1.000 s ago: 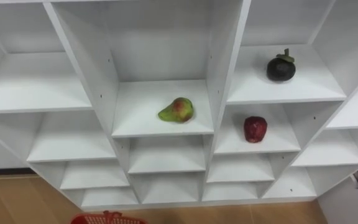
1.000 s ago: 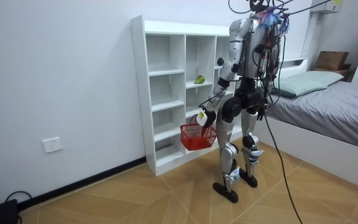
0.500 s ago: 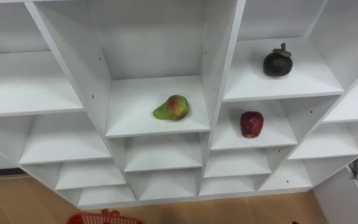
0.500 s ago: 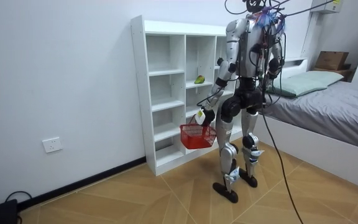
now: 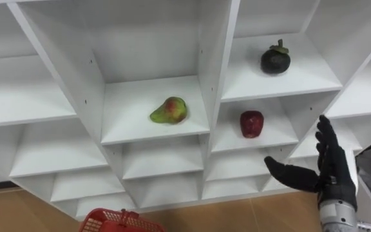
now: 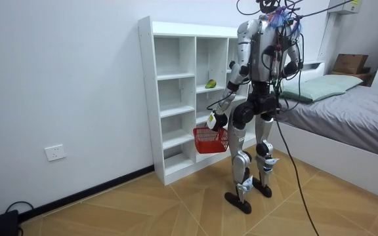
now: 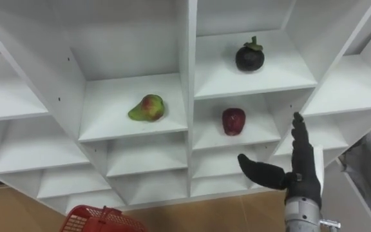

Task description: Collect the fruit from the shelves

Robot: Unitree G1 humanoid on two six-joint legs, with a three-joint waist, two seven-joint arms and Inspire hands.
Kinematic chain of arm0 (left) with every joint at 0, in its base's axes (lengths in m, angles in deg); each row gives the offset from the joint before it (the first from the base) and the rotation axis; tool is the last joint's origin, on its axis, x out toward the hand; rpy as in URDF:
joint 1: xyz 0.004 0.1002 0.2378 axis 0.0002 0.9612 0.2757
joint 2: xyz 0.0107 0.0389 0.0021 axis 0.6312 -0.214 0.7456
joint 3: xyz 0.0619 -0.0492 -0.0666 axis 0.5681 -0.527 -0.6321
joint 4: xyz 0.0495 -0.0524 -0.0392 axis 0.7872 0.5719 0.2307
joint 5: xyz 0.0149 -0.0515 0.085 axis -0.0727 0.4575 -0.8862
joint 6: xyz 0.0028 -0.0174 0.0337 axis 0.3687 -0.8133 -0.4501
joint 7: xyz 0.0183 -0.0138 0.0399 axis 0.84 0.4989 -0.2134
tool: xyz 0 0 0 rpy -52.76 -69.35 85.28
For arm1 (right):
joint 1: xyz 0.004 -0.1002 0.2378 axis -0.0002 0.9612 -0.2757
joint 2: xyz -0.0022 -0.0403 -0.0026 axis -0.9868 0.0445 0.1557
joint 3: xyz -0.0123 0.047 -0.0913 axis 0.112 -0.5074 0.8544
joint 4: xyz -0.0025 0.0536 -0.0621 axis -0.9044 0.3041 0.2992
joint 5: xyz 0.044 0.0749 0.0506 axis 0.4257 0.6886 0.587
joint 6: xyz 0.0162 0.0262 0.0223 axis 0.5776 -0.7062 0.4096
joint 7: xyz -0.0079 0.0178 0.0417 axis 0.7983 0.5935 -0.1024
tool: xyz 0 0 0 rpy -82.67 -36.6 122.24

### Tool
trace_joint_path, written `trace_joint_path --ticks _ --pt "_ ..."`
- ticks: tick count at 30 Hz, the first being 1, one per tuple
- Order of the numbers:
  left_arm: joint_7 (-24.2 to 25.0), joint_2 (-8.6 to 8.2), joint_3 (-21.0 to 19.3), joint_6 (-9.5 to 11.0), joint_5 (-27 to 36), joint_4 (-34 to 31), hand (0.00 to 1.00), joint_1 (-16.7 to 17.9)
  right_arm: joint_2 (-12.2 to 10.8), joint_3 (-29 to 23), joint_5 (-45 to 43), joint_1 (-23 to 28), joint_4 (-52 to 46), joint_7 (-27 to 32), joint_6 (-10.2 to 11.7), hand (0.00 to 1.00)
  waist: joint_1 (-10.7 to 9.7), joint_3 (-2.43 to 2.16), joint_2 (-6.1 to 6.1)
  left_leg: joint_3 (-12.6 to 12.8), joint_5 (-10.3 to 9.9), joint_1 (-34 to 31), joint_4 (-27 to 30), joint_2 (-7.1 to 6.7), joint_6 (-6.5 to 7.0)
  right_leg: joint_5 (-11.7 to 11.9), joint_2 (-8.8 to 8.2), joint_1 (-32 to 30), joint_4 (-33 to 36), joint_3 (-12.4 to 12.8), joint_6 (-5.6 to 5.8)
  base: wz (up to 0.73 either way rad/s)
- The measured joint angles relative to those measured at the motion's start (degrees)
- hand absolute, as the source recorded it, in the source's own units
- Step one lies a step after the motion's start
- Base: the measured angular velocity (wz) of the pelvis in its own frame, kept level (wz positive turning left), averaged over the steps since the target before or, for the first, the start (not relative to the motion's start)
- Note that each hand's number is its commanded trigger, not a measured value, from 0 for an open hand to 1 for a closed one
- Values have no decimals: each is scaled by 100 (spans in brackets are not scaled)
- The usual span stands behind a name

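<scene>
Robot at closet [image 5: 214, 64], right hand [image 5: 330, 174] raised, fruits on shelves.
The right hand is up w/ fingers straight & thumb spread, holding nothing, below-right of red apple [image 5: 251, 124]. Dark mangosteen [image 5: 275, 59] sits one shelf above the apple; green-red mango [image 5: 169, 110] in the next col. to the left. The left hand [image 6: 212, 120] is low by the thigh, clasping the handle of red basket [image 6: 209, 139].

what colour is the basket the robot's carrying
Red; the basket, hanging from the left hand, shows best in the room view.
</scene>
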Motion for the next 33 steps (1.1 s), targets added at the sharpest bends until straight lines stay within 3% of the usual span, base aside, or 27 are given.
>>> trace_joint_path --ticks 11,20,28,33 --pt "120 63 198 21 10 43 100 -15 178 194 -51 -349 -691 701 109 0 19 -1 -19 55 1 50 4 10 0 4 17 27 1 59 -5 -3" --pt "159 140 291 20 198 44 100 -3 212 286 -50 -485 -713 913 150 0 112 6 -141 52 0 49 6 17 0 6 21 47 -4 42 -7 0" --pt "278 170 288 20 206 37 100 -22 636 262 -242 -865 -1051 858 160 0 87 27 -158 26 0 -9 4 19 -1 7 22 7 -19 1 -8 0" --pt "277 177 286 11 202 9 100 -34 694 260 -271 -1008 -1056 822 169 0 137 29 -207 24 0 2 4 23 -1 10 21 16 -19 -7 -13 0"
